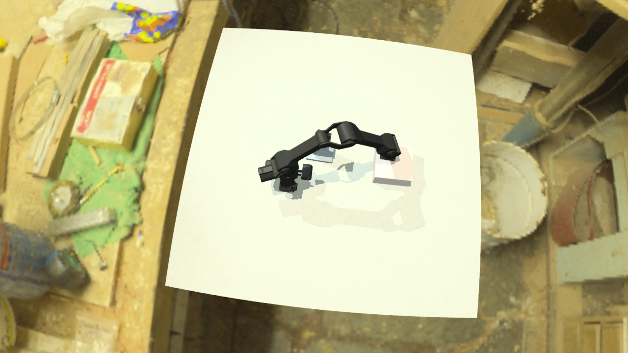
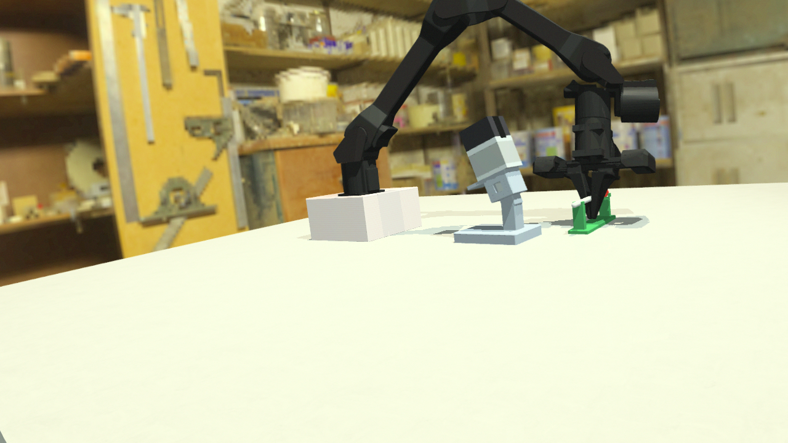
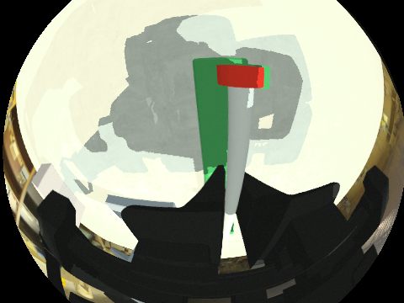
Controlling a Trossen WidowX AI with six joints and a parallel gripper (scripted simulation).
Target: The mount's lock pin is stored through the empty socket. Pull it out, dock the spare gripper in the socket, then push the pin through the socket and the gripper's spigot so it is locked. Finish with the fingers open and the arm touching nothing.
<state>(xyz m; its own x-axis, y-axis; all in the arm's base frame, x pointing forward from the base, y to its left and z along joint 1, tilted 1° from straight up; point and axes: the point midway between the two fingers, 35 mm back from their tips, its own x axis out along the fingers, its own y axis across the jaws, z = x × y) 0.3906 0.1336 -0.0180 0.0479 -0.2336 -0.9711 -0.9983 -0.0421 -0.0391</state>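
The lock pin (image 2: 581,202) (image 3: 239,139) is a grey-white rod with a red head (image 2: 607,193) (image 3: 241,76). It lies across the two posts of a green rack (image 2: 579,217) (image 3: 210,105). My gripper (image 2: 592,215) (image 3: 225,170) points down between the posts and is shut on the pin's shaft, with the red head beyond the fingers in the wrist view. The blue-grey mount (image 2: 484,237) (image 1: 322,160) stands left of the rack in the exterior view. The spare gripper (image 2: 494,157), a grey body with a black top, sits tilted on the mount's socket (image 2: 504,186).
The arm's base stands on a pale block (image 1: 392,171) (image 2: 336,220), left of the mount in the exterior view. The mount stands between that block and the rack. The white table top (image 1: 333,272) (image 2: 385,330) ends at a left edge near a cluttered workbench in the top view.
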